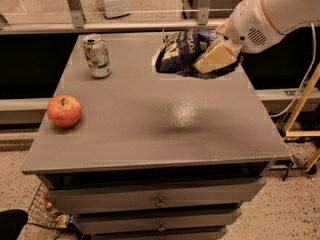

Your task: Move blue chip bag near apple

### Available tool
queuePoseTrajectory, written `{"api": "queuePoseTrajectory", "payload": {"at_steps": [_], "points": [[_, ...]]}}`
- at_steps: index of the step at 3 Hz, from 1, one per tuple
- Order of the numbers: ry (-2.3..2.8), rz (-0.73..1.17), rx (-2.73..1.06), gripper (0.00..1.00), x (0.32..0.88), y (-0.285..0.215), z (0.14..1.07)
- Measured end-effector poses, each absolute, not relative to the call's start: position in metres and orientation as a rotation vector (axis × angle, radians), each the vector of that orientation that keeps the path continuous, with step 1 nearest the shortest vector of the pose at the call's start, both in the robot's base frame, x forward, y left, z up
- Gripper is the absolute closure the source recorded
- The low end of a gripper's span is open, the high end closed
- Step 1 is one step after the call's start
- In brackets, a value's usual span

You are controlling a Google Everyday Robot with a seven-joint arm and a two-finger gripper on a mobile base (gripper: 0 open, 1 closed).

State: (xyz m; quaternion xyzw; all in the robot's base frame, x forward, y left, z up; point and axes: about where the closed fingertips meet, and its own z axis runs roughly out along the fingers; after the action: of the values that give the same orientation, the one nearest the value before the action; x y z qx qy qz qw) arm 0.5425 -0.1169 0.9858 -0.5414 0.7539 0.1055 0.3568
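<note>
Gripping the blue chip bag, my gripper holds it over the table's far right. The apple sits well apart at the left edge.

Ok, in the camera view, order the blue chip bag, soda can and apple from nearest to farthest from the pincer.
1. blue chip bag: held in the pincer, over the far right of the table.
2. soda can: far left.
3. apple: left edge, nearer the camera.

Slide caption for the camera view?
Gripper holds chip bag above the table, far right; apple at left edge, can behind it.
</note>
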Motion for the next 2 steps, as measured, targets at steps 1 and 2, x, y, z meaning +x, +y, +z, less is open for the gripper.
{"api": "queuePoseTrajectory", "payload": {"at_steps": [1,2], "points": [[1.887,0.370,-1.504,1.00,0.509,-0.072,0.965],[1.850,0.457,-1.577,1.00,0.494,-0.042,0.948]]}}
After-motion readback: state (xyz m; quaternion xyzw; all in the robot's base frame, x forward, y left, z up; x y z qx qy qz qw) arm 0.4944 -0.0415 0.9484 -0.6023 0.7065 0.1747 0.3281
